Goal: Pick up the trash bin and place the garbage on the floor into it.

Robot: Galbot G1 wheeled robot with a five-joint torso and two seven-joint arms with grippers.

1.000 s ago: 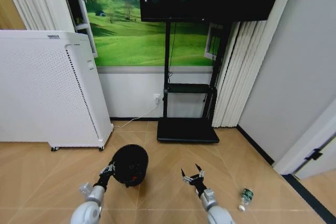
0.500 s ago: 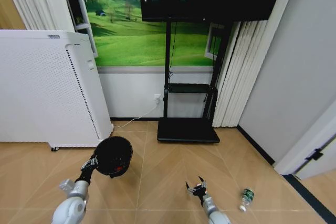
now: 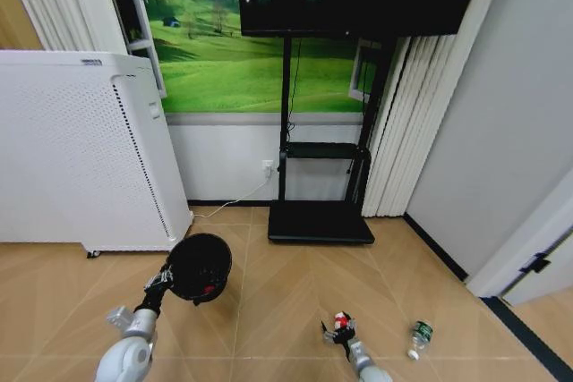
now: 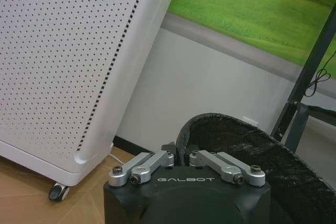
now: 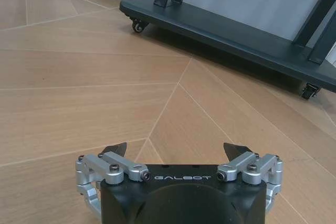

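while the left gripper (image 3: 164, 278) clamps the rim of the trash bin (image 3: 199, 267) and holds it tilted above the floor (image 3: 277, 310) near the white appliance (image 3: 81, 154), the right gripper (image 3: 338, 331) hangs low over the planks, jaws spread wide with nothing between them. a red-and-white lump (image 3: 340, 319) shows just at it, and the bottle (image 3: 419, 337) lies on the floor to its right.

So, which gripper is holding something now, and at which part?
The left gripper holds the trash bin by its rim. The right gripper has open jaws above the floor, holding nothing.
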